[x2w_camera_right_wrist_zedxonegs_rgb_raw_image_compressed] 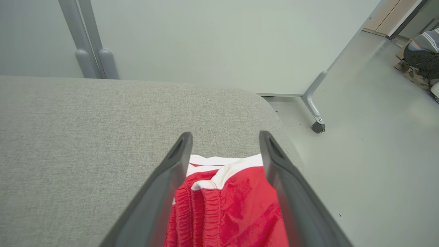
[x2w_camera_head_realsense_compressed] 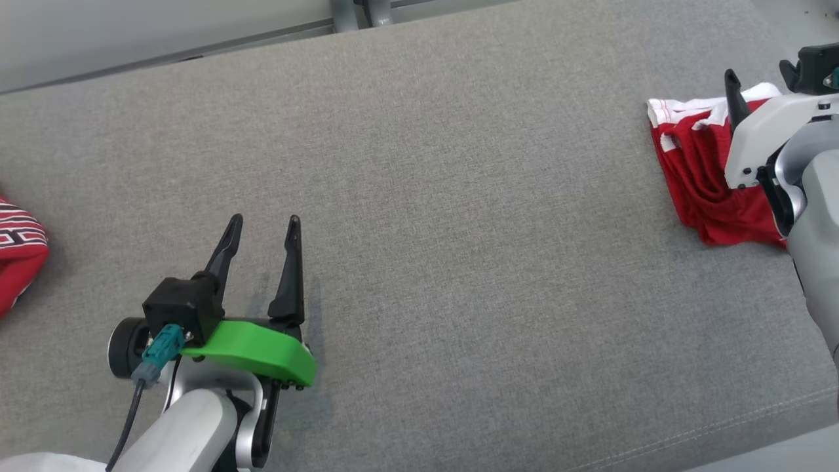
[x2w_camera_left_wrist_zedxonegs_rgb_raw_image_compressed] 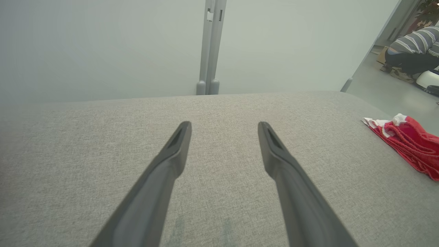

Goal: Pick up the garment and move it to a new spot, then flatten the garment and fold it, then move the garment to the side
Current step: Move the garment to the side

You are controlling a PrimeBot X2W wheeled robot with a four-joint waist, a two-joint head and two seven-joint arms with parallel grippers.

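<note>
Garment (x2w_camera_head_realsense_compressed: 695, 170) at right end of grey cushion (x2w_camera_head_realsense_compressed: 459, 229), floor (x2w_camera_right_wrist_zedxonegs_rgb_raw_image_compressed: 360, 137) beyond; left tool (x2w_camera_head_realsense_compressed: 265, 219), right tool (x2w_camera_right_wrist_zedxonegs_rgb_raw_image_compressed: 225, 134) wide open, empty.

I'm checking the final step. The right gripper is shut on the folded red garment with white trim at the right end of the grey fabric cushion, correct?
No: the right gripper is open, not shut. The right wrist view shows its dark fingers spread apart, the folded red garment with white trim visible between them, at the right end of the grey fabric cushion.
</note>
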